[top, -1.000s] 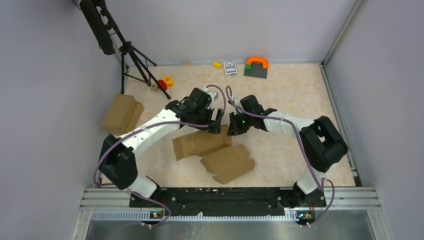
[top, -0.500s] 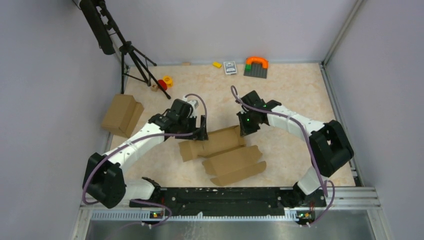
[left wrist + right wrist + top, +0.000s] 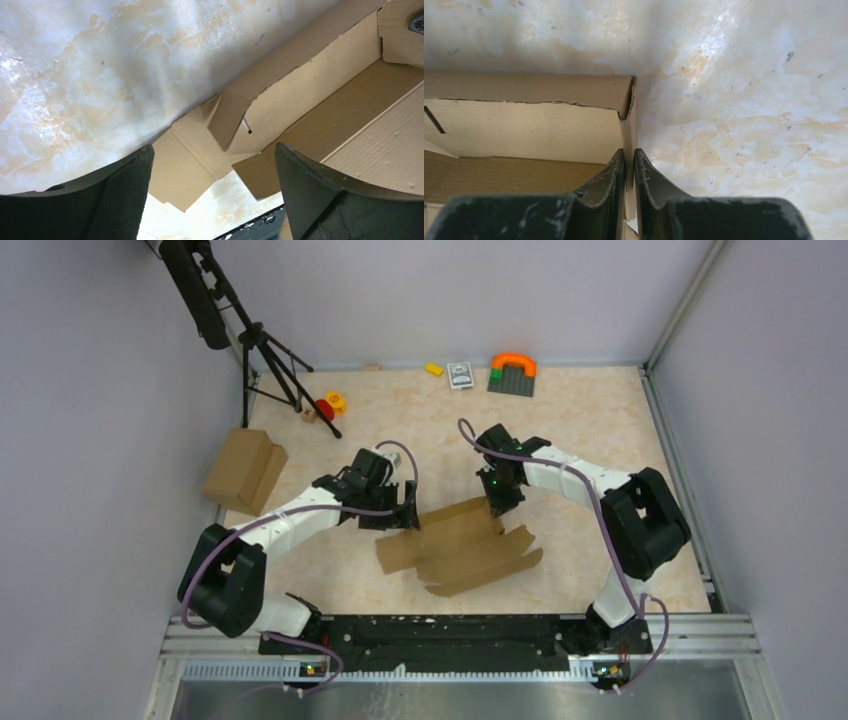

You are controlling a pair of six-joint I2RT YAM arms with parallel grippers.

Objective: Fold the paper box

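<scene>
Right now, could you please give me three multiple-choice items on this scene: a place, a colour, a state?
1. Where is the spare carton? A left side of the table B between the arms C far right
2. The arch on the baseplate is: A blue B orange C white
3. The right gripper is: A wide open B shut on nothing C shut on the paper box
A, it sits by the tripod; B, plainly orange; C, a box wall is pinched between its fingers.

dark jaws pinch the thin end wall of a brown paper box (image 3: 524, 130); pale marbled desk (image 3: 749, 100) lies beside it.
</scene>
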